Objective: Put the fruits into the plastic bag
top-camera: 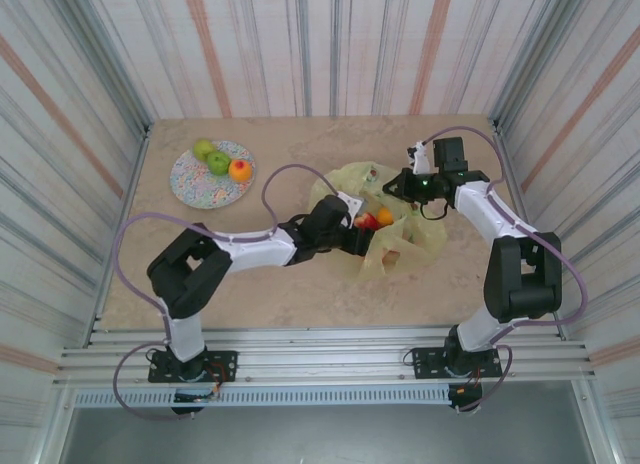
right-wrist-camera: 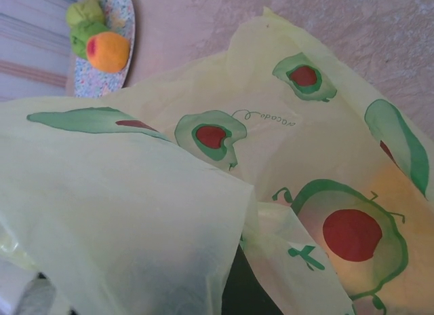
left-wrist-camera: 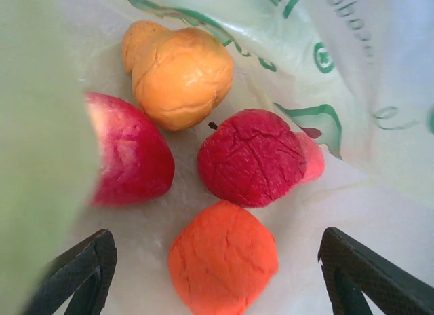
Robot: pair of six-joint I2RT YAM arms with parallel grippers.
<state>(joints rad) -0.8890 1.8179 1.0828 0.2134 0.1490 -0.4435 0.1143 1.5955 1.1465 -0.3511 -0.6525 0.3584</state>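
Observation:
The yellow-green plastic bag [top-camera: 420, 234] printed with avocado halves lies at mid-table, mouth toward the left. My left gripper [top-camera: 362, 234] reaches inside it, open. An orange fruit [left-wrist-camera: 222, 257] lies loose between its fingers [left-wrist-camera: 81, 274], untouched. Beyond it lie a dark red fruit [left-wrist-camera: 251, 155], a red fruit [left-wrist-camera: 129, 152] and a yellow-orange fruit [left-wrist-camera: 178, 74] on the bag's film [left-wrist-camera: 380, 77]. My right gripper [top-camera: 400, 184] holds the bag's upper edge, with film [right-wrist-camera: 135, 213] draped over its jaws. Two green fruits [top-camera: 204, 148] [top-camera: 218, 163] and a peach-like one [top-camera: 240, 170] sit on the plate.
The round speckled plate [top-camera: 190, 184] stands at the back left, also seen as plate [right-wrist-camera: 125, 16] in the right wrist view. Striped walls close in the table on three sides. Bare marble tabletop [top-camera: 300, 294] lies between the plate and the bag.

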